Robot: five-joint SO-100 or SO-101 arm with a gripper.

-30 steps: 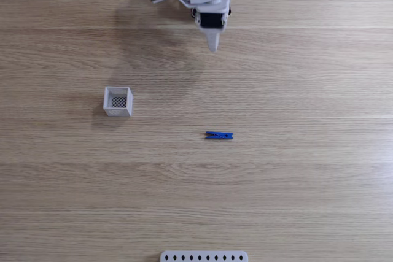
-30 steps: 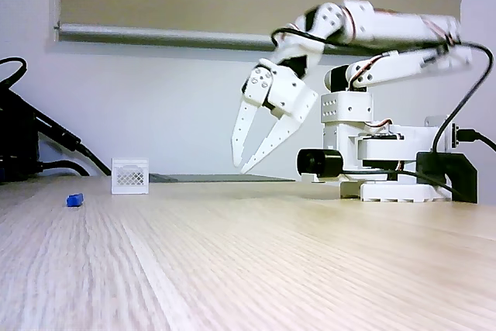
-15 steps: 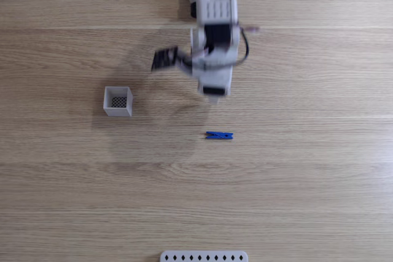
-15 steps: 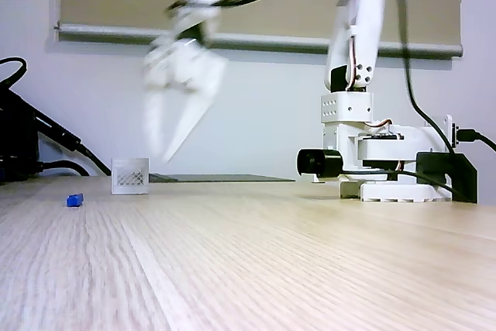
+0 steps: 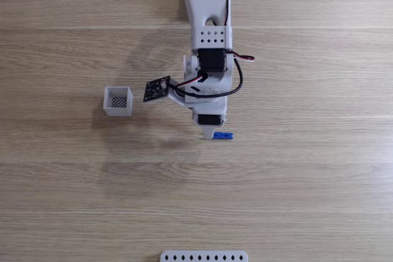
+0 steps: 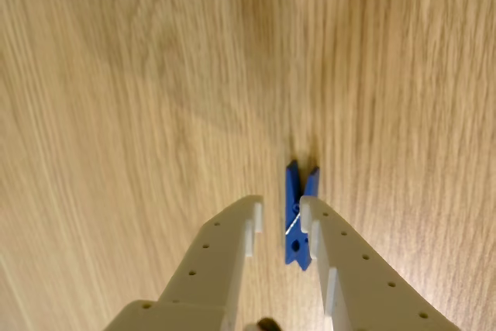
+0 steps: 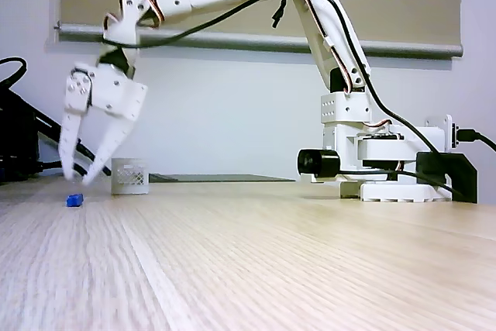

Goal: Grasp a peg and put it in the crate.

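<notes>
In the wrist view the gripper (image 6: 280, 221) is spread a little and holds nothing, and the blue peg (image 6: 297, 215) lies flat on the wooden table (image 6: 116, 98) in the gap between the two fingertips, close to the right one. In the low fixed view the gripper (image 7: 79, 177) hangs just above the peg (image 7: 74, 200). The crate (image 7: 129, 175) stands upright farther back on the table, well apart from the peg.
</notes>
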